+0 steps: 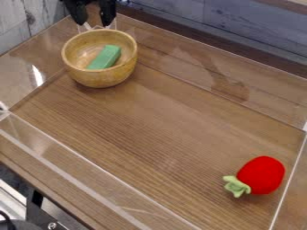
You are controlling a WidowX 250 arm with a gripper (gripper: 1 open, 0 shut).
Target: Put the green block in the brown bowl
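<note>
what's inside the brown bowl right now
The green block lies inside the brown bowl, clear of the far wall. The bowl floor under the block is covered, so nothing can be told there.
</note>
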